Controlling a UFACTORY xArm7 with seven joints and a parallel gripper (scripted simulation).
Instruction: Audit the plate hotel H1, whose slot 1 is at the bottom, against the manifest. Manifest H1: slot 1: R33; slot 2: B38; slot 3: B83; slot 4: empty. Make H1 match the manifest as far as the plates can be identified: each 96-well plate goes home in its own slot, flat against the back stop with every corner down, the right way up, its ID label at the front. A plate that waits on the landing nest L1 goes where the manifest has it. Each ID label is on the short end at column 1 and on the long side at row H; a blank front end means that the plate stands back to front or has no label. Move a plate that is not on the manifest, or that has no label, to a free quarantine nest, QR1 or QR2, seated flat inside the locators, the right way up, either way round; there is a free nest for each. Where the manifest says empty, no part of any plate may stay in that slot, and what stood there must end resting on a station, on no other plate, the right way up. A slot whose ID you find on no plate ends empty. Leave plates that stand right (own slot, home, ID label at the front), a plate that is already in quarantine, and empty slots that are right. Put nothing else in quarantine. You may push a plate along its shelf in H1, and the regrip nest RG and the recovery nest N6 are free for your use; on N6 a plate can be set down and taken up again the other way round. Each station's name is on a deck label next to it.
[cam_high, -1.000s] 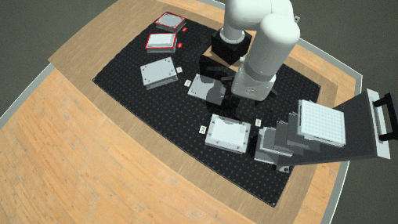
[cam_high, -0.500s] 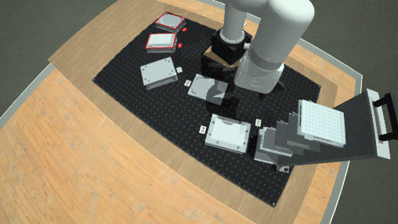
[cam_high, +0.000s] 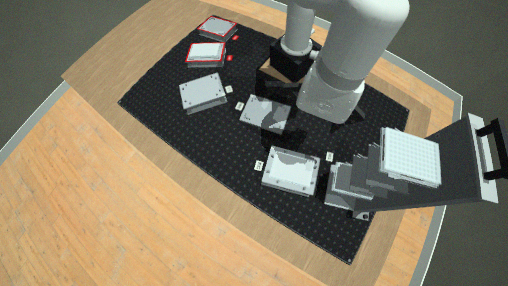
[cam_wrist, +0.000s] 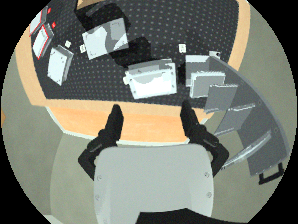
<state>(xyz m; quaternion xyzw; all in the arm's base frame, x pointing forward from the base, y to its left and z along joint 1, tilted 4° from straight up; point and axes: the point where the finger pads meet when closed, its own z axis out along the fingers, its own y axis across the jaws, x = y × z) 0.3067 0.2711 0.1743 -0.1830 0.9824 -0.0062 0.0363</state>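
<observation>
A: Where is the plate hotel [cam_high: 450,165], and what sits in it?

B: At the right end of the black mat [cam_high: 165,120] on the table [cam_high: 90,200]. From the top view its shelves step out like a stair, and a white well plate [cam_high: 412,156] lies on the uppermost one. The lower shelves show grey; I cannot tell from here what they carry.

A: And the nest just beside it?

B: The landing nest [cam_high: 291,170] holds a pale plate, partly under the arm's shadow. Further left lie another grey nest [cam_high: 265,113], a nest with corner locators [cam_high: 202,91], and the two red-edged quarantine nests [cam_high: 206,52] [cam_high: 217,26].

A: How is the arm [cam_high: 345,60] posed?

B: It rises from its dark base, and the big white wrist section hangs high over the middle of the mat, hiding the gripper in the top view.

A: The wrist camera shows it?

B: Yes. The gripper [cam_wrist: 152,117] has its black fingers spread fully apart with nothing between them. It looks down from well above; the hotel [cam_wrist: 229,106] lies to the right of the fingers, well apart.
</observation>
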